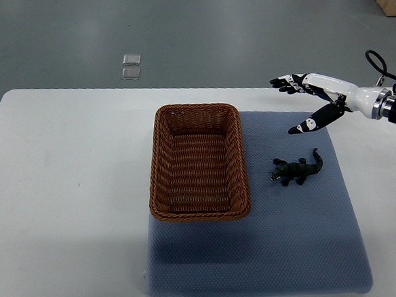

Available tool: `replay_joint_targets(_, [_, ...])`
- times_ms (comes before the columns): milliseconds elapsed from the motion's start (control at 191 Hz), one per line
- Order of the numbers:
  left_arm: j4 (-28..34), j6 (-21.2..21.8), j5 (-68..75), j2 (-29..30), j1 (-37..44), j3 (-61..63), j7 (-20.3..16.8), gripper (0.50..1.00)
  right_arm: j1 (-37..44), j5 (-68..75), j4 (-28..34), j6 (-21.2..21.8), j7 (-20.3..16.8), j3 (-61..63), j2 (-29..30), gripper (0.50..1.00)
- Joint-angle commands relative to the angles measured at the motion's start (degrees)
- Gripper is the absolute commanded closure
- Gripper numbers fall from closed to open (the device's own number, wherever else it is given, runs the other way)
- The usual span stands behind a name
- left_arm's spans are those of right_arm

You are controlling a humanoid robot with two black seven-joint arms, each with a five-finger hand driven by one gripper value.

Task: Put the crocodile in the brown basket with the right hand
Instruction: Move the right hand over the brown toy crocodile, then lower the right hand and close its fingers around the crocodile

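The right hand [325, 84] is held spread and empty, off the far right corner of the basket [160, 161]. The crocodile [296, 169] is laid on the blue mat [300, 244], near the basket's right side, untouched.

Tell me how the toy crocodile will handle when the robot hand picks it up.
The crocodile looks small and moulded, so probably light and fairly stiff. Its splayed legs on the blue mat suggest it won't roll. The thin curved tail may flex or slip from the right robot hand.
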Motion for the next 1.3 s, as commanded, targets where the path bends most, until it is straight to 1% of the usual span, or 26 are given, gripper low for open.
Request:
replay_joint_targets(0, [0.0,0.0,0.0,0.0,0.0,0.0,-0.1,0.5,0.0,-7.9,1.7,0.0,3.2,-0.2,-0.5,0.566])
replay_joint_targets(115, [0.0,0.0,0.0,0.0,0.0,0.0,0.0,0.5,0.1,-14.0,3.5,-0.6,6.9,-2.0,-2.0,0.566])
replay_joint_targets(210, [0.0,0.0,0.0,0.0,0.0,0.0,0.0,0.5,0.1,-17.7,4.1,-4.0,8.6,-4.7,-2.3,0.566])
replay_joint_targets(315, [0.0,0.0,0.0,0.0,0.0,0.0,-0.1,0.5,0.1,-22.1,4.3,-7.0,8.6,-7.7,-3.1,0.566])
replay_joint_targets(525, [0.0,0.0,0.0,0.0,0.0,0.0,0.0,0.5,0.4,-29.1,4.5,-16.5,8.6,-12.9,-3.9,0.566])
replay_joint_targets(719, [0.0,0.0,0.0,0.0,0.0,0.0,0.0,0.5,0.6,-32.5,4.5,-22.9,8.6,-15.9,-3.9,0.566])
replay_joint_targets(918, [0.0,0.0,0.0,0.0,0.0,0.0,-0.1,0.5,0.1,-33.8,4.1,-28.1,8.6,-17.3,-3.6,0.566])
replay_joint_targets(1075, [0.0,0.0,0.0,0.0,0.0,0.0,-0.1,0.5,0.0,-35.4,2.8,-29.6,8.6,-18.7,-3.4,0.566])
replay_joint_targets(1296, [0.0,0.0,0.0,0.0,0.0,0.0,0.0,0.5,0.2,-36.3,1.2,-30.0,8.6,-20.3,-3.1,0.566])
